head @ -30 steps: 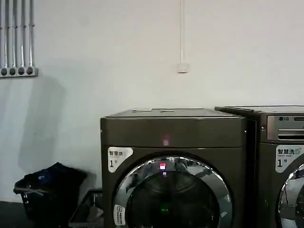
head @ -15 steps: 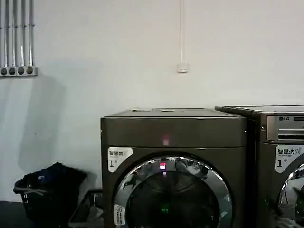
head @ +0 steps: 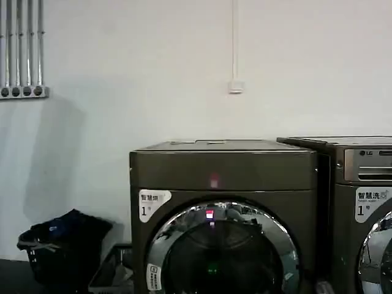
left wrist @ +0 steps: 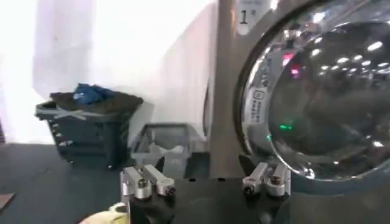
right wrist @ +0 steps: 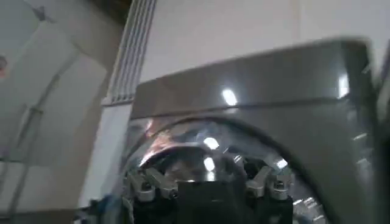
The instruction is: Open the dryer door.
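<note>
The dryer [head: 223, 168] stands in the middle of the head view, dark bronze-grey with a small red light and a white "1" sticker. Its dryer door [head: 223, 251], a chrome ring around dark glass, sits flush against the front, closed. My left gripper [left wrist: 206, 182] is open and empty, low in front of the machine, with the dryer door [left wrist: 329, 103] just off to one side of it. My right gripper [right wrist: 209, 184] is also open and empty. It points up at the dryer door [right wrist: 201, 143] from close by, without touching it.
A similar machine with a silver LG panel [head: 361, 184] stands tight against the dryer's right side. On the floor to the left are a black laundry basket [head: 61, 245] [left wrist: 88, 125] and a grey bin [head: 113, 269] [left wrist: 161, 143]. A white wall with pipes [head: 21, 49] lies behind.
A blurred shape at the bottom right edge of the head view has shifted left towards the dryer. The door stays closed.
</note>
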